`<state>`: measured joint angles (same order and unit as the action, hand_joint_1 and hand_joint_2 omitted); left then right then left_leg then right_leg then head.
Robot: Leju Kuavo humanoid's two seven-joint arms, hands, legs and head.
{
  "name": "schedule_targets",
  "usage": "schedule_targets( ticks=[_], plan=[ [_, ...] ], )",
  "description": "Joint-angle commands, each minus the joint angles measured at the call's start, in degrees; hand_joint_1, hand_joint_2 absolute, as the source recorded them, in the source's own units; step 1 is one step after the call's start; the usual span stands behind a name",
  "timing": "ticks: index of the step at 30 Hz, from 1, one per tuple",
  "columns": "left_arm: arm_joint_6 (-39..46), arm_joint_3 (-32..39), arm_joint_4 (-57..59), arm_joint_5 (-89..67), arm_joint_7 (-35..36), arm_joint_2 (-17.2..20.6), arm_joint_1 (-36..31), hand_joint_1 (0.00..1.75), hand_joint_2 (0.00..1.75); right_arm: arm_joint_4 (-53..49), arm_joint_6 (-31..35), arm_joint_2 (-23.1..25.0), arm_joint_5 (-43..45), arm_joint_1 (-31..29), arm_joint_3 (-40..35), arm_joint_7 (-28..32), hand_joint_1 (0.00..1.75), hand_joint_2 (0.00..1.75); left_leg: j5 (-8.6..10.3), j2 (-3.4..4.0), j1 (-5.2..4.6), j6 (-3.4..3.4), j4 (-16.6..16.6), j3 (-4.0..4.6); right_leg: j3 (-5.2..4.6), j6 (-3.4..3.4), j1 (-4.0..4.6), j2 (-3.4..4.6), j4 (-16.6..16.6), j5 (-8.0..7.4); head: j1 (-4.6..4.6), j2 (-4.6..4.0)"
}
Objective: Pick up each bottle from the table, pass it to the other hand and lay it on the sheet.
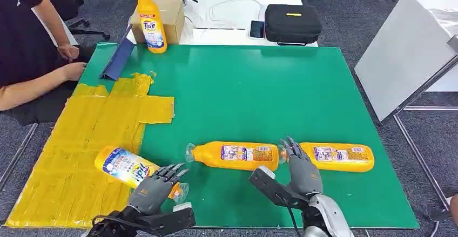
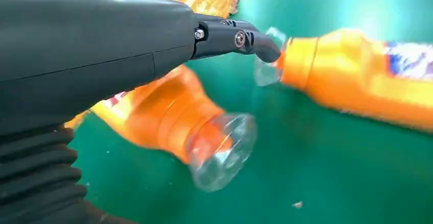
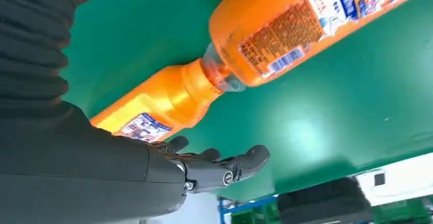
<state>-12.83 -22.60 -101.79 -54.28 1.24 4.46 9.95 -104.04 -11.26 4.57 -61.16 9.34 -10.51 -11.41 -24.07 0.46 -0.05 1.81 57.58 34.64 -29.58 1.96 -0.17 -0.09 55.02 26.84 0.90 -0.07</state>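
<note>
Left hand (image 1: 155, 185) at the near edge of the green table (image 1: 259, 91), fingers spread and holding nothing, just above the neck end of a bottle (image 1: 125, 166) lying partly on the yellow sheet (image 1: 70, 156); touching it or not, hard to tell. In the left wrist view the clear cap (image 2: 220, 150) of that bottle just beneath the thumb, the label mostly hidden behind the grey hand cover. Right hand (image 1: 302, 169) also empty, fingers apart and pointing away from the robot, fingertips near the place where two more lying bottles meet: middle bottle (image 1: 235, 155) to the left of the hand, right bottle (image 1: 339, 156) just beyond and to its right. Neck of the right bottle covered by the fingers in the head view; right wrist view shows its cap against the base of the middle bottle. Far beyond both hands, an upright bottle (image 1: 152, 22) by a cardboard box (image 1: 170, 17). A person's arm (image 1: 38, 83), cut off by the picture edge, far to the left of the left hand.
</note>
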Motion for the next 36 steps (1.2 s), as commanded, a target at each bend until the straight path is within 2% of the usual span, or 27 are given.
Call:
schedule_targets(
  ticks=[1, 4, 13, 14, 26, 36],
  plan=[
    [-0.24, 8.99, -10.62, 26.17, -2.98, -6.38, 3.50, 0.00, 0.00, 7.80, -0.71, -4.00, -1.26, -5.89, -4.65, 2.87, 0.00, 1.75, -0.02, 0.18, 0.01, -0.07, 0.06, 0.04, -0.08, -0.01, 0.00, 0.22, 0.04, -0.07, 0.02, 0.00],
    [-0.87, 12.11, -13.91, 34.47, -3.87, -8.66, 4.61, 0.00, 0.00, 9.40, -0.83, -4.43, -3.60, -7.92, -6.89, 2.93, 0.00, 1.75, -0.02, 0.23, -0.01, -0.09, 0.06, 0.03, -0.09, -0.03, -0.03, 0.27, 0.06, -0.08, -0.02, 0.00],
    [-2.29, 13.49, -13.66, 49.25, -3.88, -10.47, 4.91, 0.00, 0.00, 17.50, -3.44, -5.51, -5.07, -14.65, -13.21, 3.63, 0.00, 1.75, 0.05, 0.25, -0.05, -0.10, -0.04, -0.01, 0.09, -0.05, -0.06, 0.30, 0.00, -0.13, 0.00, 0.00],
    [-2.39, 13.24, -13.65, 49.33, -3.84, -10.21, 4.73, 0.00, 0.00, 18.47, -3.81, -5.50, -5.19, -15.11, -13.71, 3.64, 0.00, 1.75, 0.03, 0.17, -0.02, -0.07, -0.01, -0.05, 0.47, -0.02, -0.02, 0.20, -0.01, -0.08, 0.00, 0.00],
    [-1.18, 12.44, -14.28, 51.92, -5.22, -9.53, 4.52, 0.00, 0.00, 26.94, -7.04, -5.43, -5.65, -17.11, -12.38, 2.99, 0.00, 1.75, 0.11, 0.05, -0.04, -0.07, -0.01, -0.02, 0.45, 0.04, -0.05, 0.09, 0.00, -0.12, 0.00, 0.00],
    [-1.18, 12.44, -14.28, 51.92, -5.22, -9.53, 4.52, 0.00, 0.00, 26.94, -7.04, -5.43, -5.65, -17.11, -12.38, 2.99, 0.00, 1.75, 0.13, -0.01, -0.04, -0.10, -0.03, 0.00, -0.08, 0.03, -0.06, 0.04, 0.00, -0.13, 0.00, 0.00]
  ],
)
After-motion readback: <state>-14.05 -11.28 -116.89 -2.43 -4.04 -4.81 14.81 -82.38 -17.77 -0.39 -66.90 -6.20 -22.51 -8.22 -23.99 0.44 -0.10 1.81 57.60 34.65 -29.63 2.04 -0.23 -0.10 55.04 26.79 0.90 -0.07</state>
